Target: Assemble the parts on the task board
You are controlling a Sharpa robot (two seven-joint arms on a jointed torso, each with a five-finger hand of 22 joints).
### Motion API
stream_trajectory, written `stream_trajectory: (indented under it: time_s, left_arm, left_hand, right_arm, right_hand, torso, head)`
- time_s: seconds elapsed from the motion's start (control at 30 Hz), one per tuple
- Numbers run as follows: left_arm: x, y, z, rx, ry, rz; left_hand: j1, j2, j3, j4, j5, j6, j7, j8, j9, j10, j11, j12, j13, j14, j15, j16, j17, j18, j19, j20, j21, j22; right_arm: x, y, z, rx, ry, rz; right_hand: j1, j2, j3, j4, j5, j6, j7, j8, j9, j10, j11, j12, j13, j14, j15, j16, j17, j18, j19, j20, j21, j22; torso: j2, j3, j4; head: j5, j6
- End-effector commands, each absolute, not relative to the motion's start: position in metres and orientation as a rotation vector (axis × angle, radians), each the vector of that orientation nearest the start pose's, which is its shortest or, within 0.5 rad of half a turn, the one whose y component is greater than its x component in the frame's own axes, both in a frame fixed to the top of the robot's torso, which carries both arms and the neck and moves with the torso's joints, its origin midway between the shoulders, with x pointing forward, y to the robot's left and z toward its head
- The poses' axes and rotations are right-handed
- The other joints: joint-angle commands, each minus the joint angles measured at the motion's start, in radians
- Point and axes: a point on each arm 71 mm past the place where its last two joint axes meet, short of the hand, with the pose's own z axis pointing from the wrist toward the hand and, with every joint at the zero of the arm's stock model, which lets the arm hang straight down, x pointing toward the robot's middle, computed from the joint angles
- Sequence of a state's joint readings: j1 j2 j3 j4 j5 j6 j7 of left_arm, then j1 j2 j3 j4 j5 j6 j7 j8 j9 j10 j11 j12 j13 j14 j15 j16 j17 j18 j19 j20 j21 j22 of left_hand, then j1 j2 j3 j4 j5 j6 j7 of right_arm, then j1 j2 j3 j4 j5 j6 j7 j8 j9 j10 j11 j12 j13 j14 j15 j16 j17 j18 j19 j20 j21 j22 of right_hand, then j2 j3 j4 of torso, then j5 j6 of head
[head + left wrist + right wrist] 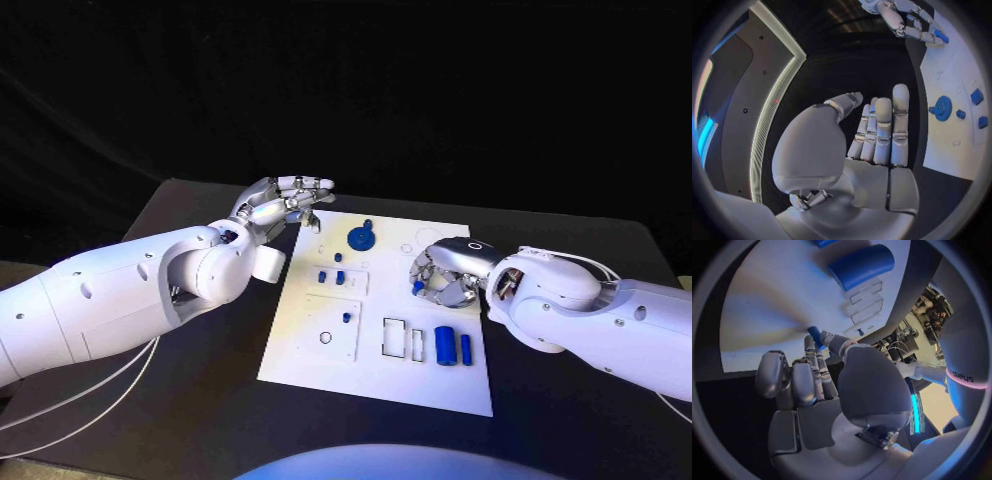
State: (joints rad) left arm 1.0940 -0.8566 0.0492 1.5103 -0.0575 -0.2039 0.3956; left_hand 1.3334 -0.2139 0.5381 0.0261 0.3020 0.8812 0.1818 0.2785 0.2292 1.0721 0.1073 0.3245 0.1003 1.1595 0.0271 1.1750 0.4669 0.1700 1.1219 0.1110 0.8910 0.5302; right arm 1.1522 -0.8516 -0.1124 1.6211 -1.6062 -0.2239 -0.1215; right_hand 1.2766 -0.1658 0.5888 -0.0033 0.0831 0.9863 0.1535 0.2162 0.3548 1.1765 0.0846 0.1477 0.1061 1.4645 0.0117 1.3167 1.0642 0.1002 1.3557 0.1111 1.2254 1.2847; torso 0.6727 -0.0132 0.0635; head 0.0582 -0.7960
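Right hand (444, 272) over the task board (378, 375), pinching a small blue part (814, 334); left hand (283, 204) at the board's far corner, fingers extended, holding nothing

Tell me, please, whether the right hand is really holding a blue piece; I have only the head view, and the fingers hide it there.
Observer: Yes. The right wrist view shows the right hand pinching a small blue piece between thumb and fingertip, above the white board.
Operator: Thank you. Does the left hand carry anything?
Observer: No. In the left wrist view the left hand has its fingers stretched out straight, side by side, and nothing lies in its palm.
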Motion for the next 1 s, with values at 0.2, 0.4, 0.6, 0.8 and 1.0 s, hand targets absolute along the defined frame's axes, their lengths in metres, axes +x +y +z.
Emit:
stream_trajectory:
  time_s: [0.2,0.4,0.6,0.8,1.0]
  left_arm:
    - [0.482,0.213,-0.195,-1.101,1.452,-1.656]
    - [0.482,0.213,-0.195,-1.102,1.454,-1.656]
    - [0.482,0.213,-0.196,-1.102,1.456,-1.655]
    - [0.483,0.213,-0.196,-1.103,1.456,-1.654]
    - [0.483,0.212,-0.196,-1.102,1.457,-1.657]
  left_hand:
    - [0.002,0.009,-0.007,-0.001,-0.004,-0.004,0.002,-0.004,-0.002,-0.006,0.002,0.004,0.001,-0.004,0.0,0.0,-0.001,0.015,0.006,0.003,-0.005,-0.001]
    - [0.002,0.01,-0.009,0.0,-0.004,-0.004,0.002,-0.003,-0.002,-0.007,0.003,0.005,0.002,-0.004,0.001,0.0,-0.002,0.015,0.006,0.004,-0.006,-0.002]
    - [0.002,0.01,-0.009,0.0,-0.004,-0.004,0.002,-0.003,-0.002,-0.008,0.003,0.004,0.001,-0.005,0.001,0.0,-0.002,0.014,0.006,0.004,-0.006,-0.002]
    - [0.002,0.01,-0.009,0.0,-0.004,-0.004,0.002,-0.003,-0.002,-0.008,0.003,0.004,0.001,-0.005,0.001,0.0,-0.002,0.014,0.006,0.004,-0.006,-0.002]
    - [0.002,0.01,-0.009,0.0,-0.004,-0.004,0.002,-0.003,-0.002,-0.008,0.003,0.004,0.001,-0.005,0.001,0.0,-0.002,0.014,0.006,0.004,-0.006,-0.002]
  right_arm:
    - [0.441,-0.17,-0.231,-0.375,1.775,0.612]
    - [0.439,-0.171,-0.226,-0.353,1.716,0.61]
    - [0.432,-0.171,-0.214,-0.33,1.648,0.639]
    - [0.425,-0.168,-0.195,-0.302,1.585,0.689]
    - [0.416,-0.154,-0.182,-0.28,1.554,0.774]
  right_hand:
    - [-0.013,0.02,0.016,0.016,-0.031,0.032,-0.011,0.017,0.008,0.03,-0.009,0.007,0.003,0.014,-0.014,0.012,0.004,-0.014,0.01,-0.007,0.01,0.007]
    - [-0.006,0.038,0.033,0.019,-0.032,0.046,-0.019,0.032,0.016,0.048,-0.017,0.012,0.007,0.017,-0.021,0.021,0.016,-0.017,0.019,-0.012,0.024,0.02]
    - [-0.002,0.039,0.039,0.016,-0.031,0.05,-0.022,0.038,0.02,0.055,-0.02,0.014,0.009,0.019,-0.023,0.025,0.022,-0.02,0.026,-0.015,0.034,0.03]
    - [-0.002,0.039,0.041,0.016,-0.031,0.052,-0.023,0.04,0.021,0.058,-0.021,0.015,0.01,0.02,-0.024,0.027,0.024,-0.021,0.029,-0.016,0.04,0.034]
    - [0.0,0.038,0.043,0.014,-0.03,0.053,-0.024,0.043,0.023,0.06,-0.022,0.015,0.01,0.02,-0.025,0.028,0.026,-0.021,0.029,-0.017,0.04,0.035]
  torso:
    - [-0.001,-0.0002,0.0007]
    - [-0.001,0.0,-0.0001]
    - [-0.003,-0.0002,-0.0016]
    - [-0.002,-0.0002,-0.0005]
    - [-0.002,-0.0006,0.0002]
  head:
    - [-0.005,-0.002]
    - [-0.004,0.0]
    - [-0.006,0.002]
    - [-0.007,0.005]
    - [-0.006,0.005]
